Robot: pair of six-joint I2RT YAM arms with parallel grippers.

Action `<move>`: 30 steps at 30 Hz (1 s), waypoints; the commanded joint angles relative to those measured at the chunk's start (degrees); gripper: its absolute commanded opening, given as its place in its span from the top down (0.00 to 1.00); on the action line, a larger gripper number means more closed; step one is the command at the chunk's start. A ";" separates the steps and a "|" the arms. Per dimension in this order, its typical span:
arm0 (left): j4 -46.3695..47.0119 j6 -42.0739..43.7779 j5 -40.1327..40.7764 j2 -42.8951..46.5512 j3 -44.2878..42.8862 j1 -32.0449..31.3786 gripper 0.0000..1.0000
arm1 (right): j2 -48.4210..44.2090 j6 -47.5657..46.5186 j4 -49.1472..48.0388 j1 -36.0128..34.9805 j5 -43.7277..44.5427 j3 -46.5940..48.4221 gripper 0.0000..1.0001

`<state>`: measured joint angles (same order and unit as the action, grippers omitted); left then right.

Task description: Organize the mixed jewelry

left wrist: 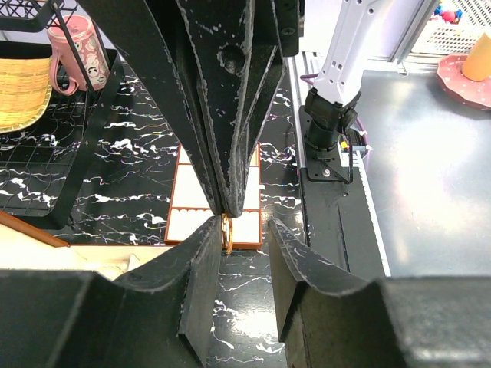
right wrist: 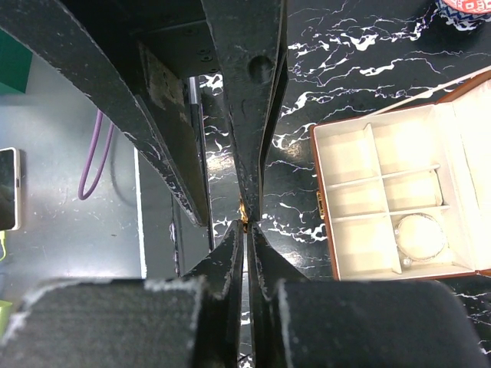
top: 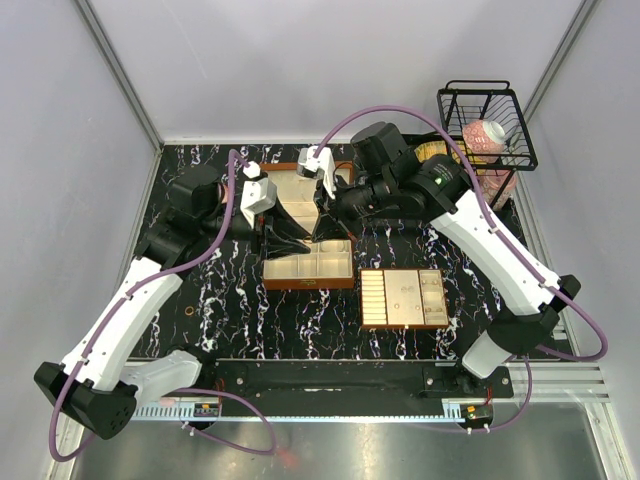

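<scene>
A tiny coppery ring (left wrist: pixel 226 232) is pinched in my right gripper (right wrist: pixel 245 228), which is shut on it; a gold glint of the ring (right wrist: pixel 244 218) shows at its tips. My left gripper (left wrist: pixel 244 224) is open, and the ring hangs in its gap close to one finger (left wrist: pixel 201 284). Both grippers, left (top: pixel 298 240) and right (top: pixel 322 222), meet over the open brown wooden box (top: pixel 300 272). A silvery wire hoop (right wrist: pixel 420 234) lies in a cream compartment of the box (right wrist: pixel 326 230). The flat cream compartment tray (top: pixel 372 297) sits right of the box and also shows in the left wrist view (left wrist: pixel 184 201).
A black wire basket (top: pixel 487 130) with a pink mug (left wrist: pixel 77 54) and a woven yellow piece (left wrist: pixel 19 92) stands at the back right. A tiny coppery speck (top: pixel 190 312) lies on the black marbled table at the left. The arm bases and a metal rail run along the near edge.
</scene>
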<state>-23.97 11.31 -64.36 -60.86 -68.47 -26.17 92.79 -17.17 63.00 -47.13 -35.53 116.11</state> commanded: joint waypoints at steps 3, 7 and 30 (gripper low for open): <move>4.81 0.38 2.12 0.83 -0.35 0.42 0.64 | -2.18 -0.41 -0.78 -0.24 -0.16 -0.36 1.00; 4.89 0.73 3.62 0.74 0.00 0.60 0.64 | -2.53 -0.50 -0.69 -0.24 -0.51 -0.63 1.00; 3.14 -0.06 1.52 0.92 -1.67 2.00 0.54 | -6.48 -4.10 -1.21 -0.15 9.50 -8.62 1.00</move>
<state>-22.17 11.55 -61.23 -60.86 -68.47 -24.86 89.21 -19.42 62.85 -47.13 -29.32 109.69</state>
